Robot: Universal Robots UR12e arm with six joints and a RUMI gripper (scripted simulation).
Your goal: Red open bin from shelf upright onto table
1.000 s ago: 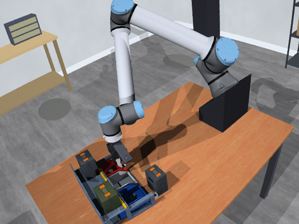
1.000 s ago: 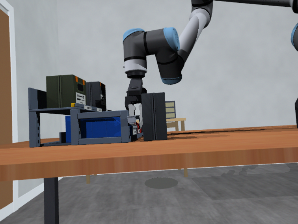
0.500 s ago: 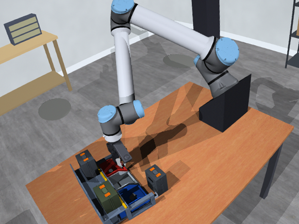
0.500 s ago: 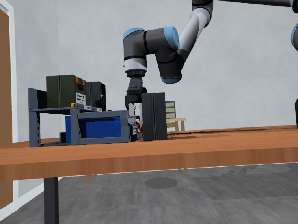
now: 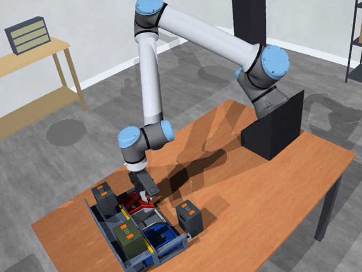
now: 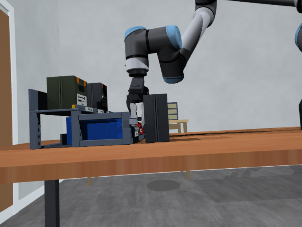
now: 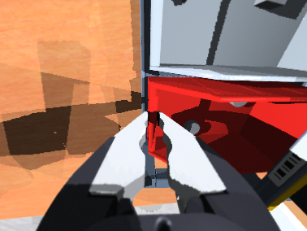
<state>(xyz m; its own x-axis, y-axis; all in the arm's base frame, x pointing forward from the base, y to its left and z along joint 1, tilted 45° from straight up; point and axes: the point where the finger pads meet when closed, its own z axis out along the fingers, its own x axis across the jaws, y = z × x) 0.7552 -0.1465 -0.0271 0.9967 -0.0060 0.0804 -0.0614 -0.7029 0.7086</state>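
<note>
The RUMI two-jaw gripper [image 5: 144,199] [image 6: 138,120] [image 7: 153,112] has its fingers nearly together, clamped on the front wall of the red open bin [image 5: 130,201] [image 6: 141,129] [image 7: 280,119]. The bin lies directly below the gripper, in the lower level of the shelf [image 5: 156,259] [image 6: 76,129], its body reaching inward from the fingertips, with grey parts [image 7: 192,128] inside; the grey open bin [image 5: 150,218] [image 7: 244,37] sits just beside it.

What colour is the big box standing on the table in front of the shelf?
Dark grey, with orange bits on top, best seen from the top view.
</note>
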